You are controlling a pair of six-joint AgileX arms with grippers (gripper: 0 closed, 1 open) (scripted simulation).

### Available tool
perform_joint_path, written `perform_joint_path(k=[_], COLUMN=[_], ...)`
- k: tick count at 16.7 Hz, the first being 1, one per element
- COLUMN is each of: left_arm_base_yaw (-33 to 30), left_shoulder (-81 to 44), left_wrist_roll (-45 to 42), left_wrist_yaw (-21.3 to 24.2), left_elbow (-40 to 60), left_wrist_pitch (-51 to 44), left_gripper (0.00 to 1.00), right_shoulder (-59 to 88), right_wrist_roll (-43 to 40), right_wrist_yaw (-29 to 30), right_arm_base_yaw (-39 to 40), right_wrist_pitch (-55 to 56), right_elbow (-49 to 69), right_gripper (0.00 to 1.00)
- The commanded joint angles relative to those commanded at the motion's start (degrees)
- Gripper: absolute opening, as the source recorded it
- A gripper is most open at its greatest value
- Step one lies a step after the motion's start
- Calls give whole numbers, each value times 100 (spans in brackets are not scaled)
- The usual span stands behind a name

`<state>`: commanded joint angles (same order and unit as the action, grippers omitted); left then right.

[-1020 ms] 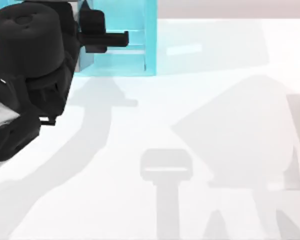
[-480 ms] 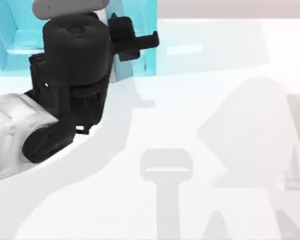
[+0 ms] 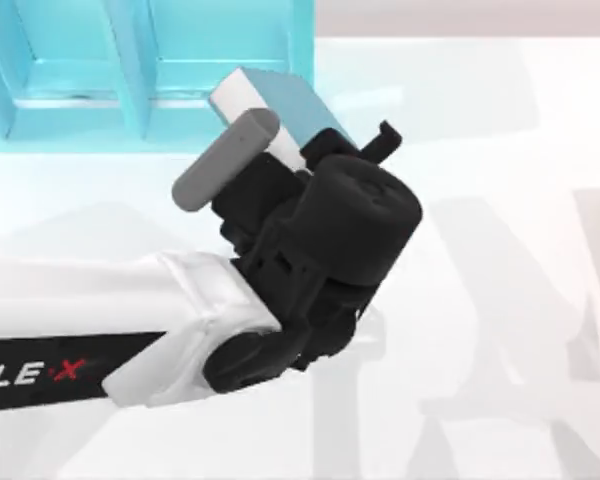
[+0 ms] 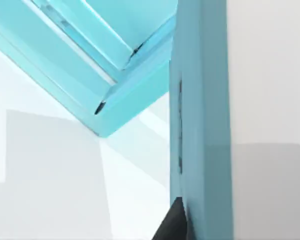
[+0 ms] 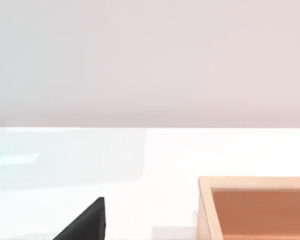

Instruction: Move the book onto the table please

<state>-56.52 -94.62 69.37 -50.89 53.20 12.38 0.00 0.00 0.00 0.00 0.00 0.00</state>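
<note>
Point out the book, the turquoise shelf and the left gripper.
book (image 3: pixel 285 100), top view, on its teal cover.
turquoise shelf (image 3: pixel 130 70), top view, on an upright divider.
left gripper (image 3: pixel 365 140), top view, at its fingertips beside the book.

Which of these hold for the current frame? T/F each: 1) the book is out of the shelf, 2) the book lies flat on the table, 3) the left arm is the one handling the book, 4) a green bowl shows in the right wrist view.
1) True. The book is in front of the turquoise shelf, over the table, not in a compartment.
2) False. It is carried tilted at the left gripper, above the white surface.
3) True. The left arm reaches in from the top view's left, and the left wrist view shows the book's teal cover right by a dark finger.
4) False. That view shows an orange-brown open box on the table, no bowl.
</note>
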Motion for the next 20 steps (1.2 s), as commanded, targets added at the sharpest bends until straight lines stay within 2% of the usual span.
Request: perform_joint_path(k=[6, 10, 14, 20], left_arm_base_yaw=[-909, -1317, -1537, -1526], left_shoulder=[-871, -1185, -1288, -1286], left_wrist_roll=[4089, 5917, 6786, 6838], left_wrist_yaw=[-1077, -1653, -1973, -1967], left_elbow=[144, 196, 231, 198], left_wrist_pitch=[-663, -992, -1154, -1165], left_gripper=[0, 0, 0, 0], right_shoulder=[0, 0, 0, 0], right_wrist_roll=[0, 0, 0, 0], right_wrist_yaw=[0, 0, 0, 0], right_arm_base_yaw=[0, 0, 0, 0], right_wrist_pitch=[0, 0, 0, 0], right_elbow=[0, 0, 0, 0], right_gripper=[100, 100, 100, 100])
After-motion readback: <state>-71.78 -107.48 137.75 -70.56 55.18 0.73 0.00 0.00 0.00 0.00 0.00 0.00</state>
